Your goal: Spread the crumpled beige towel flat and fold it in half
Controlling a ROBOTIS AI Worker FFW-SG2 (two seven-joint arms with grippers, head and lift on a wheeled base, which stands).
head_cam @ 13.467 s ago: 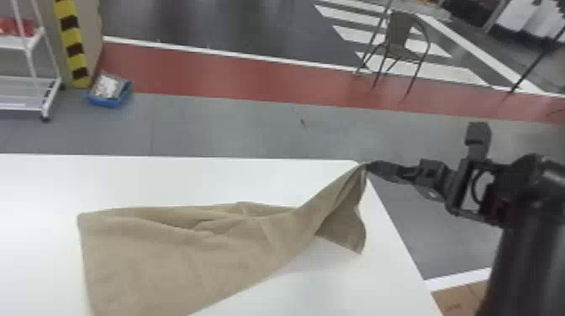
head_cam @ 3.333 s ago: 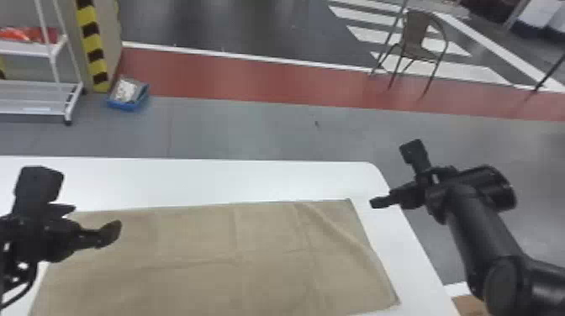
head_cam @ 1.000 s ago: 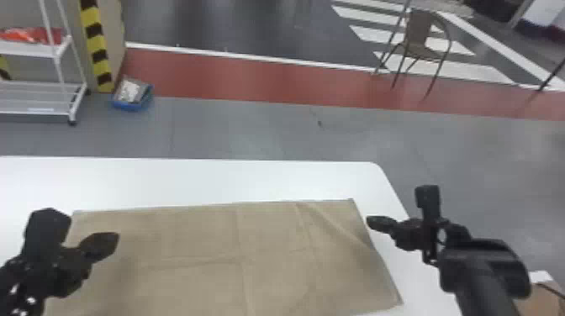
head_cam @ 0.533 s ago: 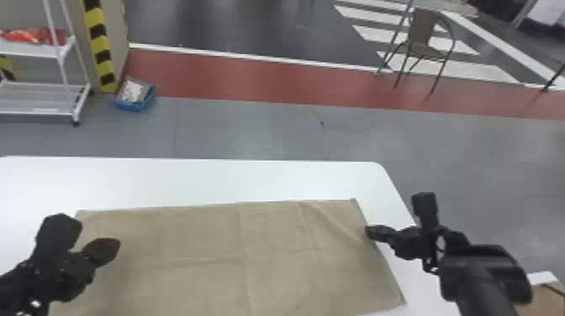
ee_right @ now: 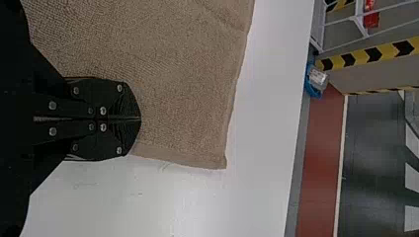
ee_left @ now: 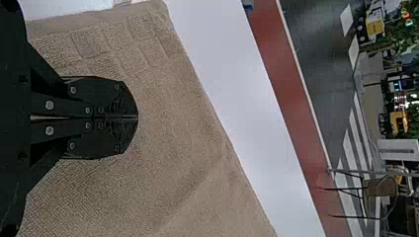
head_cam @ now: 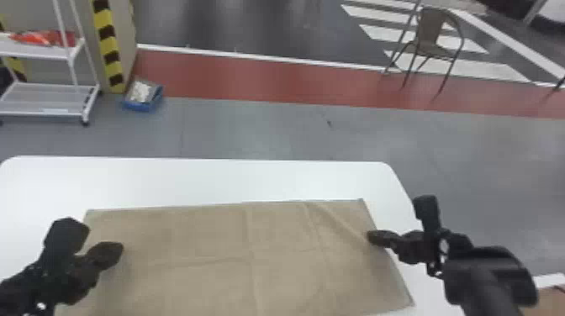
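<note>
The beige towel (head_cam: 210,252) lies spread as a wide rectangle on the white table, with light creases toward its right part. My left gripper (head_cam: 120,251) is over the towel's left part, and in the left wrist view this gripper (ee_left: 137,117) has its fingers together above the cloth (ee_left: 163,113). At the towel's right edge stands my right gripper (head_cam: 370,238). The right wrist view has that gripper (ee_right: 140,119) with fingers together too, beside the towel's side hem, near a corner of the cloth (ee_right: 192,98). No cloth is visible between either pair of fingers.
The white table (head_cam: 201,178) has its far edge beyond the towel and a rounded right corner. On the floor behind stand a white shelf cart (head_cam: 46,101), a blue bin (head_cam: 143,98) and a chair (head_cam: 435,38).
Since the early frame, the towel has gone from bunched and lifted at its right corner to flat, released by my right gripper. Lately the right gripper moved down onto the towel's edge.
</note>
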